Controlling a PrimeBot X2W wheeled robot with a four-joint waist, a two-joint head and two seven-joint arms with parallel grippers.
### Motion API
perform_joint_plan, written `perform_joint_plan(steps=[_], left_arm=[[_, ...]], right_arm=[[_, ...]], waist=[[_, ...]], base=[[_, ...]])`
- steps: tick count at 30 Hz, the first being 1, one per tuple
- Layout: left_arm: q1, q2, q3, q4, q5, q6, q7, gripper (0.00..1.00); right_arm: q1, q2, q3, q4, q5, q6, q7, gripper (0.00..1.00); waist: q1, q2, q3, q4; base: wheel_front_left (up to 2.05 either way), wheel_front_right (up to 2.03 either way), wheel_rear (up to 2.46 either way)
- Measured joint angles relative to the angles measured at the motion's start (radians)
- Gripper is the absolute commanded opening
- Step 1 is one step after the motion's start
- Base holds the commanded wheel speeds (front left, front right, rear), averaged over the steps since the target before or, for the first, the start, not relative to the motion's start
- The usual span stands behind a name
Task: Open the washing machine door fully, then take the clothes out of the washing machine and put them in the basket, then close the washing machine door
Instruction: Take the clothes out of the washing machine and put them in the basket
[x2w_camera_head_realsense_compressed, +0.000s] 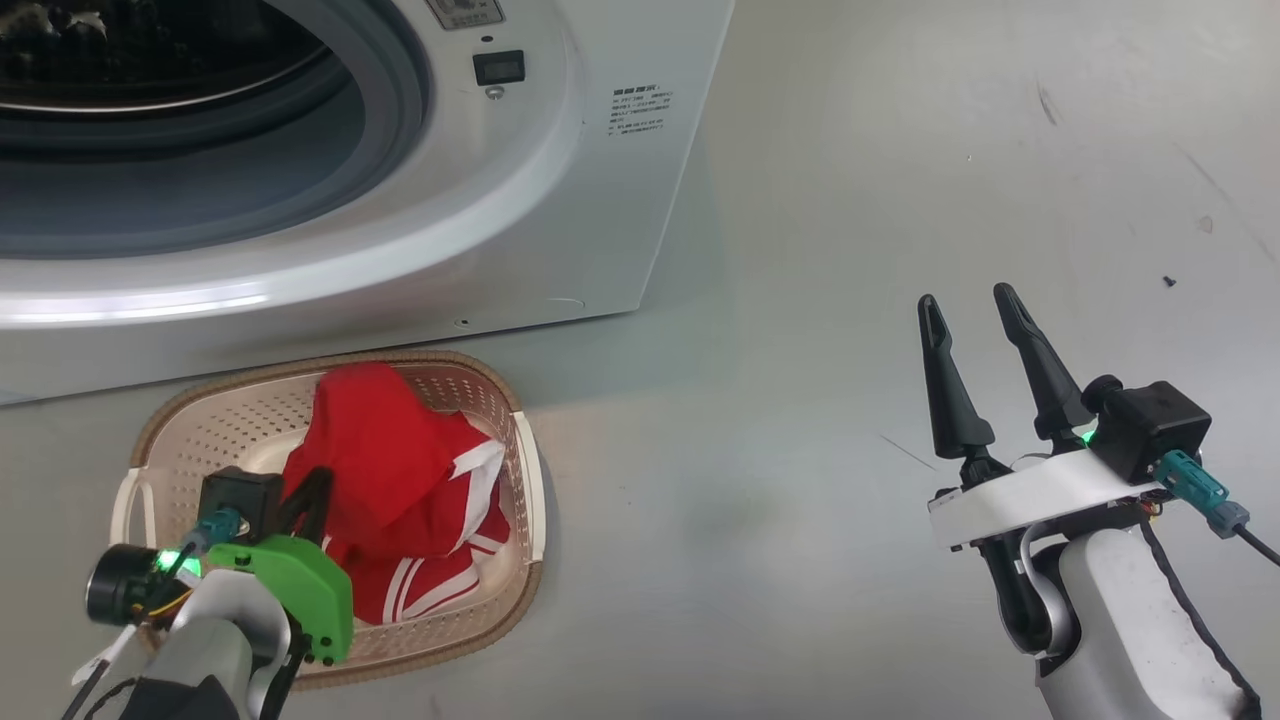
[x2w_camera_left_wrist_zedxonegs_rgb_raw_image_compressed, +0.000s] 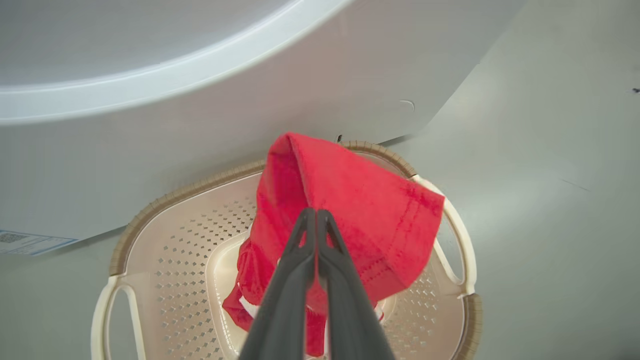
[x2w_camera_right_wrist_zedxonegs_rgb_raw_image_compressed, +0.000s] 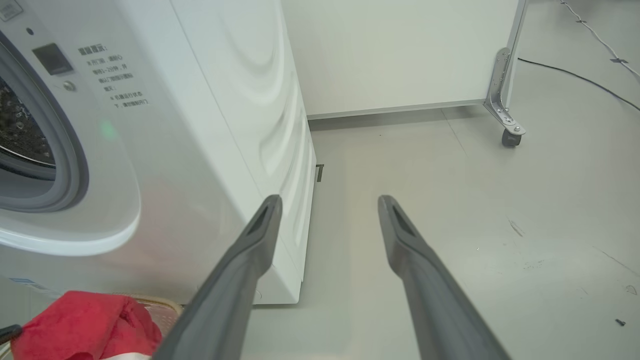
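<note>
The white washing machine (x2w_camera_head_realsense_compressed: 560, 200) fills the top left of the head view, its grey-ringed port (x2w_camera_head_realsense_compressed: 390, 120) open; the washing machine door is out of view. Just in front of it on the floor sits the cream basket (x2w_camera_head_realsense_compressed: 525, 460) with the red, white-striped clothes (x2w_camera_head_realsense_compressed: 400, 480) in it. My left gripper (x2w_camera_head_realsense_compressed: 318, 478) reaches into the basket. In the left wrist view its fingers (x2w_camera_left_wrist_zedxonegs_rgb_raw_image_compressed: 300, 260) are shut on a raised fold of the clothes (x2w_camera_left_wrist_zedxonegs_rgb_raw_image_compressed: 360, 200), above the basket (x2w_camera_left_wrist_zedxonegs_rgb_raw_image_compressed: 150, 210). My right gripper (x2w_camera_head_realsense_compressed: 975, 305) stands open and empty over bare floor to the right; it also shows open in the right wrist view (x2w_camera_right_wrist_zedxonegs_rgb_raw_image_compressed: 328, 200).
Grey floor stretches right of the machine, with a small dark screw (x2w_camera_head_realsense_compressed: 1168, 282) lying on it. Behind the machine's side (x2w_camera_right_wrist_zedxonegs_rgb_raw_image_compressed: 260, 125) stands a white panel on a castor (x2w_camera_right_wrist_zedxonegs_rgb_raw_image_compressed: 510, 137), and a cable (x2w_camera_right_wrist_zedxonegs_rgb_raw_image_compressed: 575, 75) runs across the floor beyond it.
</note>
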Motion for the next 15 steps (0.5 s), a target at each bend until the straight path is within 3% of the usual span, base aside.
perform_joint_plan(steps=[15], left_arm=[[-0.005,0.003,0.028,0.212,-0.007,0.022,0.025,0.0]], right_arm=[[-0.002,-0.01,-0.008,-0.001,-0.009,0.0,0.0,1.0]], waist=[[0.0,0.0,0.043,0.013]], base=[[0.0,0.0,0.0]])
